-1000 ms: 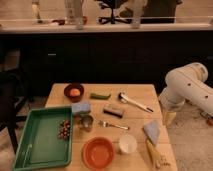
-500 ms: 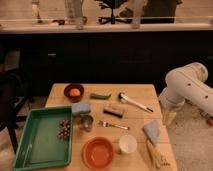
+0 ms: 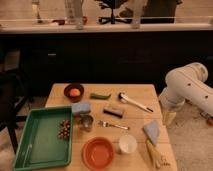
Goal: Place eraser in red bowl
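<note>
Dark brown with a tan face, the eraser [image 3: 114, 111] lies flat mid-table, untouched, well apart from the red bowl [image 3: 98, 153] at the lower edge, a fork [image 3: 113, 125] between them. At frame right the white arm hangs its gripper [image 3: 169, 117] just off the wooden table's [image 3: 147, 92] right edge, likely kept clear of the clutter before reaching in; whether it is open or closed cannot be told.
</note>
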Tool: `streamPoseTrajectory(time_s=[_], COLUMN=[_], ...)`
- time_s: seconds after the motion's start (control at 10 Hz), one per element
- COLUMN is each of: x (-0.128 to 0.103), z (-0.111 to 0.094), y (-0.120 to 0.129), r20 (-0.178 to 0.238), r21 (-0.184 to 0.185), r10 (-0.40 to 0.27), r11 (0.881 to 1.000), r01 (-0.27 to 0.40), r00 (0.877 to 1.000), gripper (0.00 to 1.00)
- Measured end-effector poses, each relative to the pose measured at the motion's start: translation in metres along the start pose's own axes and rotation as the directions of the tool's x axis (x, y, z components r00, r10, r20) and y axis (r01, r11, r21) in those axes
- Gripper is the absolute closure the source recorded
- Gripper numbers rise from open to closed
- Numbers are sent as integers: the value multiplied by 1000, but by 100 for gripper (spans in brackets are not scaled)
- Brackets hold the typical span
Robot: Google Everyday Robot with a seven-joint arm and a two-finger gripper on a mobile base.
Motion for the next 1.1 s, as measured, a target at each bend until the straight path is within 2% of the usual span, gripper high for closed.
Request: streamPoseTrajectory(time_s=[0.3, 0.4, 0.5, 0.7, 0.9, 1.1], x=[1, 2, -2, -11, -25, -35], z=[-1, 1, 4, 21, 34, 45], y=[0, -3, -9, -32, -43, -50], r20=[0, -14, -12, -41, -48, 32], r21=[0, -9, -17, -36, -40, -32], r10=[0, 12, 31, 81, 117, 231], r11=[1000, 1000, 999, 996, 992, 973], r01=[0, -12, -31, -83, -119, -230], r00=[1000, 1000, 999, 996, 992, 972], gripper=[20, 20, 20, 20, 20, 20])
